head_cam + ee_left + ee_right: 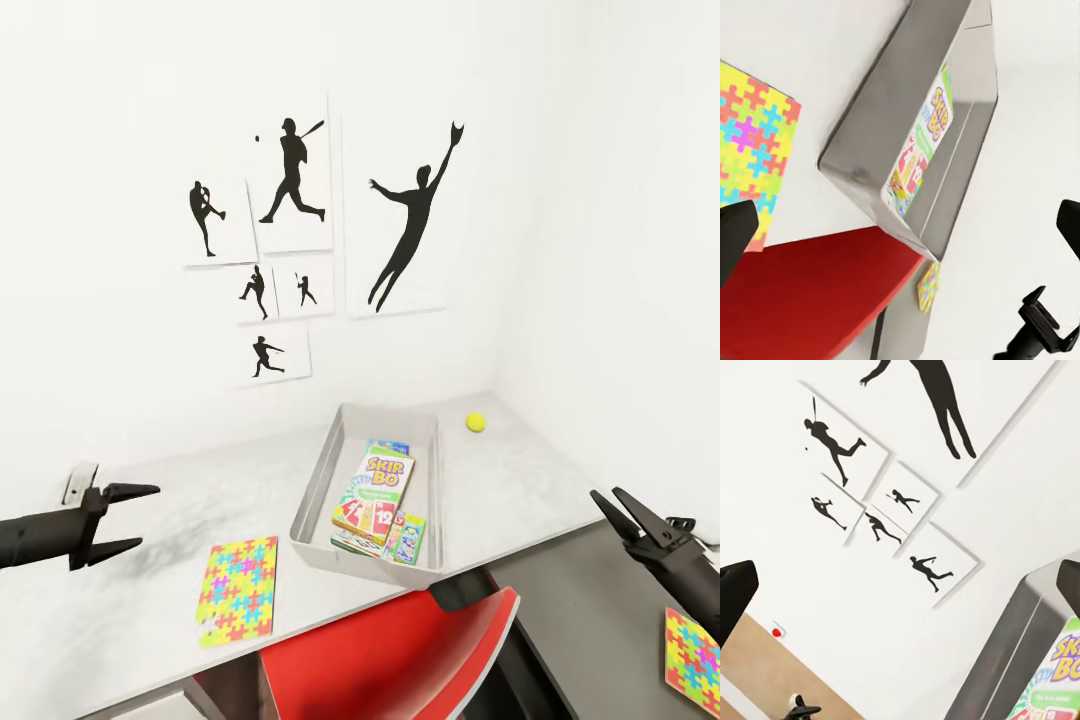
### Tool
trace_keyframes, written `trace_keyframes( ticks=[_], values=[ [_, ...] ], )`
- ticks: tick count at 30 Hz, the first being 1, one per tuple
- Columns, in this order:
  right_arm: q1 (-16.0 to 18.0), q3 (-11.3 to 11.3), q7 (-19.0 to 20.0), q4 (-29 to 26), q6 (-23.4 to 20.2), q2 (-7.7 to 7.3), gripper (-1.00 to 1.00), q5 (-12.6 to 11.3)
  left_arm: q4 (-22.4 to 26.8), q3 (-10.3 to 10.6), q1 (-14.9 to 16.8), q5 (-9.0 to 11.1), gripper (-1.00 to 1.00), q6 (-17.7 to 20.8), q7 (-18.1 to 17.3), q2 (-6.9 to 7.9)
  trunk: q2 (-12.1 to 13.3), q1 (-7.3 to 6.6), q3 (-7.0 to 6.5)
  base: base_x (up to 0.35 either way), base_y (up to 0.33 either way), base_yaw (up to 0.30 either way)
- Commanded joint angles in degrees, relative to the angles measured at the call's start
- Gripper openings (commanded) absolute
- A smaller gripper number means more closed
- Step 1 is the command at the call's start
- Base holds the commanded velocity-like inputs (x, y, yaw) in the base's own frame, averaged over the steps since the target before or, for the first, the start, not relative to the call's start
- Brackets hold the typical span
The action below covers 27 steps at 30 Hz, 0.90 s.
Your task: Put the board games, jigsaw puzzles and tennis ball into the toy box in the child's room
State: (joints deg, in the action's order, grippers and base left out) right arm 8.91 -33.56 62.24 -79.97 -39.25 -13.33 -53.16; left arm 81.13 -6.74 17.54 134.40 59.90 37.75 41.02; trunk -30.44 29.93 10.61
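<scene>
Toys were the concern, and both sets of jaws stood open and empty above the worktop [150, 520]. The left gripper [135, 520] hung over the worktop's left end, its 2 dark fingers spread apart. The right gripper [628, 510] hung off the worktop's right front corner, fingers likewise parted.

Near the left gripper, 1 jigsaw puzzle [238, 590] lay flat on the worktop, just beside the toy box [312, 485] but apart from it. Inside the grey bin lay the board games, the Skip-Bo box [374, 495] tilted on top, a second game [405, 537] leaning by the right wall and a third [388, 447] peeking out behind. The tennis ball [476, 422] sat on the worktop beyond the bin's far right corner. A second jigsaw [693, 660] lay low, under the right arm, off the worktop. A red chair [390, 655] stood at the front edge. Black silhouette pictures [300, 220] hung on the white wall.
</scene>
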Motion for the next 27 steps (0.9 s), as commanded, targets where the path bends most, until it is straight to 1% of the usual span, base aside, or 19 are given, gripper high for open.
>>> trace_keyframes(
  ticks=[1, 6, 8, 9, 10, 11, 12, 13, 14, 15, 16, 18, 19, 20, 21, 22, 24, 26, 27],
  values=[
    [0.05, -0.01, 0.03, 0.0, -0.39, 0.02, 1.0, -0.28, -0.32, -0.05, -0.05, 0.6, 1.0, 0.1, 0.62, 0.04, -0.1, 0.02, 0.1, 0.0, 0.0, 0.0],
    [0.05, -0.01, 0.03, -0.24, -0.32, 0.19, 1.0, -0.28, -4.54, -0.27, 0.34, 0.6, 1.0, 0.1, 0.87, -0.06, -0.1, 0.02, 0.1, 0.0, 0.0, 0.0],
    [0.04, -0.01, 0.01, -0.31, -0.3, 0.25, 1.0, -0.26, -4.98, -0.23, 0.45, 0.48, 1.0, 0.1, 0.62, -0.08, -0.1, 0.02, 0.1, 0.0, 0.0, 0.0],
    [0.04, -0.01, -0.03, -0.38, -0.27, 0.28, 1.0, -0.23, -4.68, 0.04, 0.49, -1.09, 1.0, 0.1, 0.5, -0.16, -0.1, 0.02, 0.1, 0.0, 0.0, 0.0],
    [0.03, 0.0, -0.07, -0.45, -0.25, 0.3, 1.0, -0.22, -4.22, 0.71, 0.52, -3.43, 1.0, 0.1, 0.43, -0.24, -0.1, 0.02, 0.1, 0.0, 0.0, 0.0],
    [0.02, 0.03, -0.11, -0.51, -0.23, 0.31, 1.0, -0.19, -3.39, 1.76, 0.55, -6.54, 1.0, 0.1, 0.39, -0.38, -0.1, 0.02, 0.1, 0.0, 0.0, 0.0],
    [0.03, 0.04, -0.13, -0.55, -0.23, 0.31, 1.0, -0.17, -2.91, 2.4, 0.6, -8.43, 1.0, 0.1, 0.37, -0.49, -0.1, 0.02, 0.1, 0.0, 0.0, 0.0],
    [0.02, 0.07, -0.15, -0.61, -0.21, 0.31, 1.0, -0.13, -2.12, 3.65, 0.85, -12.63, 1.0, 0.1, 0.35, -0.91, -0.1, 0.02, 0.1, 0.0, 0.0, 0.0],
    [0.03, 0.1, -0.14, -0.65, 0.04, 0.32, 1.0, 0.11, -1.68, 4.62, 1.21, -17.29, 1.0, 0.1, 0.33, -1.69, -0.1, 0.02, 0.1, 0.0, 0.0, 0.0],
    [0.04, 0.12, -0.11, -0.67, 0.6, 0.32, 1.0, 0.63, -1.5, 5.0, 1.41, -19.74, 1.0, 0.1, 0.33, -2.25, -0.1, 0.02, 0.1, 0.0, 0.0, 0.0],
    [0.04, 0.13, -0.07, -0.68, 1.0, 0.34, 1.0, 0.99, -1.17, 5.61, 1.84, -24.79, 1.0, 0.1, 0.29, -3.55, -0.1, 0.02, 0.1, 0.0, 0.0, 0.0],
    [0.03, 0.15, 0.02, -0.7, 2.6, 0.38, 1.0, 2.59, -0.75, 6.23, 2.51, -35.12, 1.0, 0.1, -0.43, -6.13, -0.1, 0.02, 0.1, 0.0, 0.0, 0.0],
    [0.04, 0.15, -0.01, -0.7, 2.9, 0.39, 1.0, 2.88, -0.58, 6.3, 2.61, -37.47, 1.0, 0.1, -0.89, -6.58, -0.1, 0.02, 0.1, 0.0, 0.0, 0.0],
    [0.03, 0.19, -0.07, -0.7, 3.35, 0.43, 1.0, 3.29, -0.18, 6.39, 2.76, -41.56, 1.0, 0.1, -2.4, -7.26, -0.1, 0.02, 0.1, 0.0, 0.0, 0.0],
    [0.02, 0.26, -0.13, -0.75, 3.75, 0.46, 1.0, 3.65, 0.49, 6.44, 2.89, -45.67, 1.0, 0.1, -6.22, -7.86, -0.1, 0.02, 0.1, 0.0, 0.0, 0.0],
    [0.01, 0.28, -0.14, -0.76, 3.84, 0.47, 1.0, 3.73, 0.64, 6.43, 2.91, -46.57, 1.0, 0.1, -7.74, -7.96, -0.1, 0.02, 0.1, 0.0, 0.0, 0.0],
    [0.0, 0.31, -0.13, -0.77, 4.04, 0.49, 1.0, 3.91, 0.93, 6.3, 2.98, -48.79, 1.0, 0.07, -13.74, -8.1, -0.1, 0.02, 0.1, 0.0, 0.0, 0.0],
    [0.01, 0.28, -0.04, -0.72, 4.07, 0.49, 1.0, 3.97, 1.01, 5.89, 3.0, -49.64, 1.0, -0.12, -16.53, -8.04, -0.1, 0.02, 0.1, 0.0, 0.0, 0.0],
    [0.02, 0.28, -0.04, -0.72, 4.07, 0.49, 1.0, 3.98, 1.04, 5.64, 3.0, -49.84, 1.0, -0.19, -17.12, -8.03, -0.1, 0.02, 0.1, 0.0, 0.0, 0.0]
  ],
)
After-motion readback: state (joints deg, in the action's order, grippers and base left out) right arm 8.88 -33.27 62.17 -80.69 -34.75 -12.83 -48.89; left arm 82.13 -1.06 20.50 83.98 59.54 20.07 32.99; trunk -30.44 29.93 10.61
